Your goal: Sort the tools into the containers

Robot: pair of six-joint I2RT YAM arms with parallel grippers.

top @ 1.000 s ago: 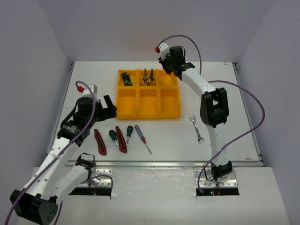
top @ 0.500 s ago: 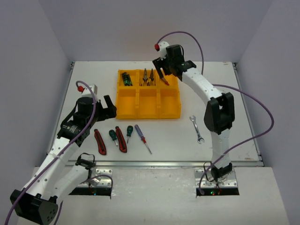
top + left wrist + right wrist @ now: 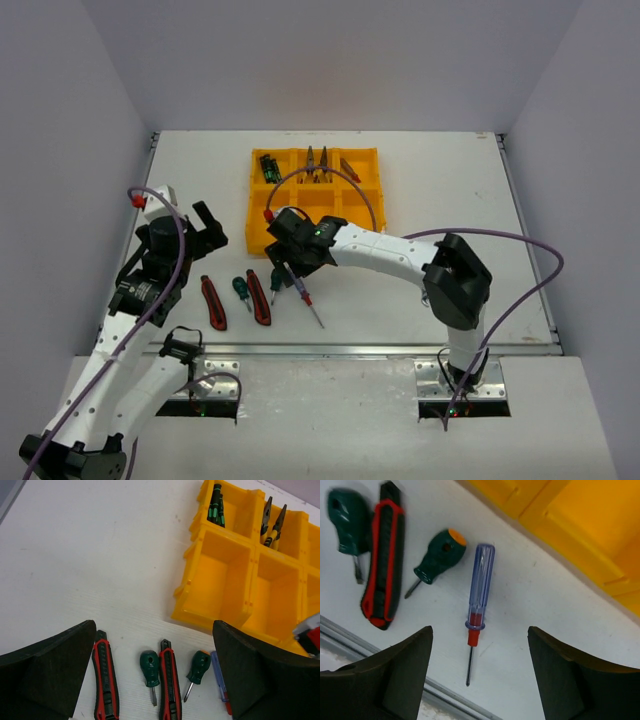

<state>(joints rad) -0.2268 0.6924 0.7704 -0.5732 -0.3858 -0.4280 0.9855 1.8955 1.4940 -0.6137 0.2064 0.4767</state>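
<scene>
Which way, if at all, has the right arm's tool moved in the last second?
Yes. The right tool swung from the far right compartment of the yellow tray toward the near side, and now hangs open over the purple-handled screwdriver.

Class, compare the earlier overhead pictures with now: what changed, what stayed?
The right gripper opened, left a red tool in the far right compartment of the yellow tray, then swung near, over the purple screwdriver. The left gripper shifted slightly left, open. The knives and green screwdrivers stayed put.
</scene>
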